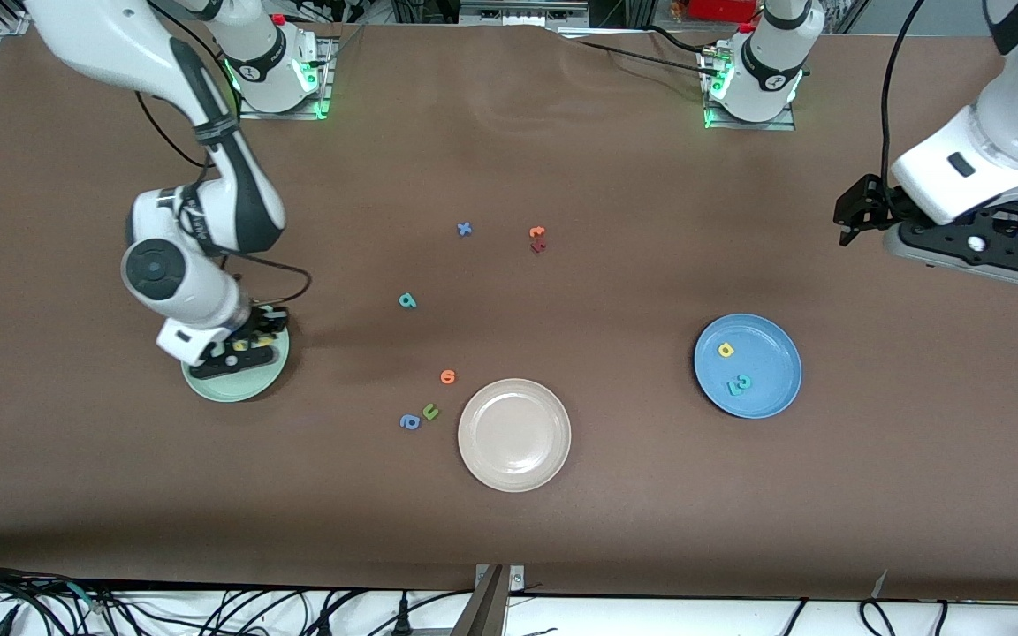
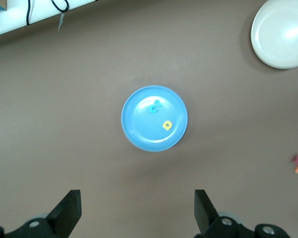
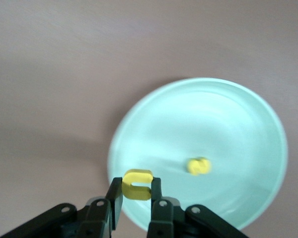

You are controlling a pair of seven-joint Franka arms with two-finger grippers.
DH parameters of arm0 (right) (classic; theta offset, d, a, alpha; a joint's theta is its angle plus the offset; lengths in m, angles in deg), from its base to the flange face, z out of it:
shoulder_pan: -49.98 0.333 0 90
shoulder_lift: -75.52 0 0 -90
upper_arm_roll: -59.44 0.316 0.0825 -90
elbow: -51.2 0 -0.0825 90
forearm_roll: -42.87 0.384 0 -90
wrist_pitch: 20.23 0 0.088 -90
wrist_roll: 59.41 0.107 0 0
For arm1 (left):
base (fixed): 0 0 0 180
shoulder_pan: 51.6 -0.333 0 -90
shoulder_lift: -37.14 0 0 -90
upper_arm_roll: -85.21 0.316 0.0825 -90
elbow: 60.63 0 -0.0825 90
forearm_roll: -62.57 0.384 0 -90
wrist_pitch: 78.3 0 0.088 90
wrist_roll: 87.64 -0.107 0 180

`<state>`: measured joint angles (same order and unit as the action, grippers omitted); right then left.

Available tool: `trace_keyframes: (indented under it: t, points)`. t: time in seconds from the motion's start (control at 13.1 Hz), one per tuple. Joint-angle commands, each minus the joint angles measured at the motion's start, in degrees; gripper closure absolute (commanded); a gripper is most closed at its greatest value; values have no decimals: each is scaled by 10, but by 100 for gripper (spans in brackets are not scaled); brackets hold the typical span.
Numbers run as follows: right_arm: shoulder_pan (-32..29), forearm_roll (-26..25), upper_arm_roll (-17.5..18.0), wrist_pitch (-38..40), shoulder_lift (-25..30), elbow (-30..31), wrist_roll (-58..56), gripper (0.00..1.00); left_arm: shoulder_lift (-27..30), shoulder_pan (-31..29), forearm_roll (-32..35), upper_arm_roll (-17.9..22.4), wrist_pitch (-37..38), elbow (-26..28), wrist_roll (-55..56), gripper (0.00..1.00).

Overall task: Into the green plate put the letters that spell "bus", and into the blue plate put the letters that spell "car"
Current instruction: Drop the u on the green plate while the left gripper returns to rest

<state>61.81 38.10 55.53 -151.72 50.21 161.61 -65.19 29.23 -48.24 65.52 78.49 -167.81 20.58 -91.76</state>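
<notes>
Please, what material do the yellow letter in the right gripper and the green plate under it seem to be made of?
The yellow "u", clamped in the right gripper, looks like matte foam: thick, blunt-edged, no shine. The green plate looks like smooth plastic or melamine with a soft sheen; its thin raised rim and pale reflections suggest this, but ceramic cannot be excluded.

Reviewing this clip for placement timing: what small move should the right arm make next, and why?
Probably open the right gripper to release the yellow "u". It is shut on that letter over the green plate, where the yellow "s" already lies. The left gripper waits open high up, off to the side of the blue plate.
</notes>
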Motion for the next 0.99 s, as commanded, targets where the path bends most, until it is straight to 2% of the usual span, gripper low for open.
trace_keyframes:
  t: [0.0,0.15,0.23,0.31,0.38,0.46,0.61,0.76,0.84,0.92]
  points:
    - [-5,0,-20,-30,-15,10,-56,100,47,16,-58,47,-41,88,39,0]
    - [-7,1,-21,-75,-34,24,-60,100,45,32,-29,47,-40,88,40,0]
    - [-8,1,-21,-85,-38,26,-59,93,45,37,-24,47,-44,87,41,0]
    - [-8,1,-21,-85,-40,26,-58,82,45,35,-25,49,-60,86,40,0]
    - [-8,1,-21,-85,-39,26,-57,81,49,35,-21,51,-58,87,42,0]
    - [-8,2,-21,-84,-38,26,-56,72,51,32,-21,52,-48,88,42,0]
    - [-8,3,-21,-81,-31,25,-50,3,58,29,-22,55,-37,96,40,0]
    - [-8,5,-18,-55,-9,25,-22,1,89,29,-22,57,-41,140,41,0]
    - [-7,5,-7,-39,3,25,11,1,97,29,-22,57,-42,149,41,0]
    - [-7,7,20,-32,12,28,52,1,97,25,-22,56,-41,147,41,0]
